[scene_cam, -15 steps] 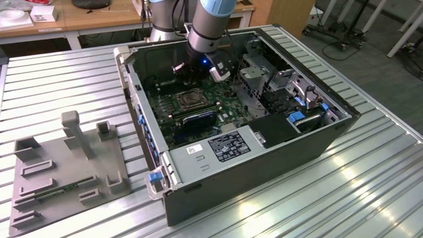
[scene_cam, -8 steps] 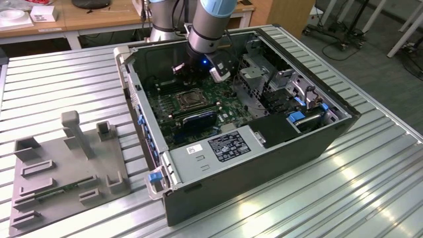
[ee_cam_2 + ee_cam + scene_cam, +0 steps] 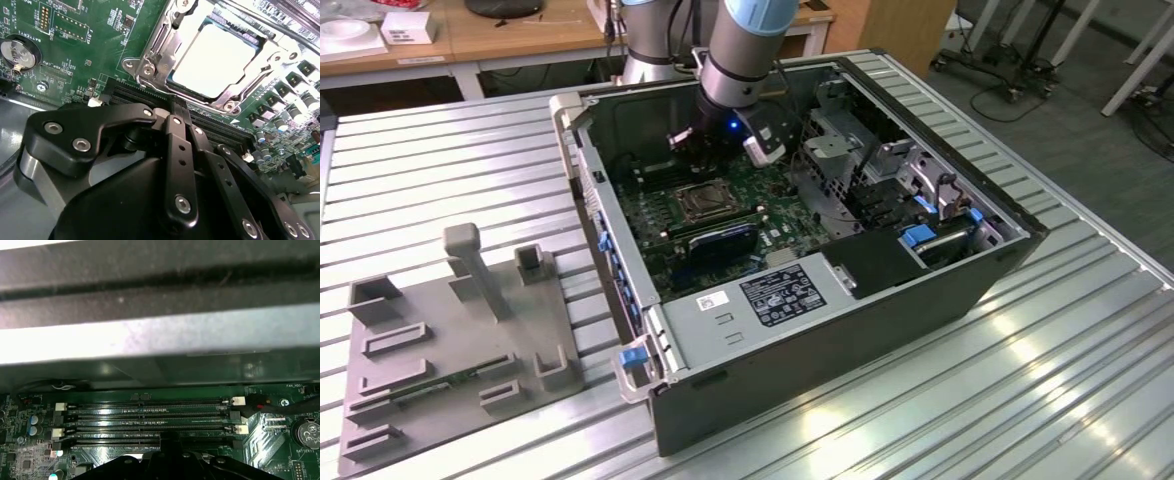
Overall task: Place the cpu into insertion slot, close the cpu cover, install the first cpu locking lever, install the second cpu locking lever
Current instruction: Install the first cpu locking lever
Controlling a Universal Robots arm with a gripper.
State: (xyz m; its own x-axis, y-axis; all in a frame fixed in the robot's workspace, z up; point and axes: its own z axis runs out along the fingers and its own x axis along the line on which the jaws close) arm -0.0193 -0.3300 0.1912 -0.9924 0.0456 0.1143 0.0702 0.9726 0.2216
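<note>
- Near the middle of the green board (image 3: 70, 75), inside the open computer case (image 3: 854, 330): chip (image 3: 215, 57) lying flat in the socket (image 3: 700, 201). First step judged as done.
- Around the chip: cover (image 3: 165, 60) seemingly folded down, with the silver frame resting on the chip's edges and the pale top showing through the window. Second step probably done as well.
- About the two locking levers: cannot tell. Bright metal along the socket's sides in the second wrist view, too glaring to say whether hooked down or free. Judged as the part of the work left.
- Just beside the socket, over the long black memory slots (image 3: 150, 415): gripper (image 3: 178, 107) hanging low, jaws pressed together, with nothing visible pinched between them.
- Apart from the cover as far as visible; touching the memory slots or only above them, not possible to say.
- Far side of the socket: cut off at the edge of the second wrist view.
- Toward the case wall, in the first wrist view: grey sheet metal blocking much of the board, fingertips cut off low in the picture.
- Behind the arm, in the exterior view: rear corner of the board covered by the gripper body.
</note>
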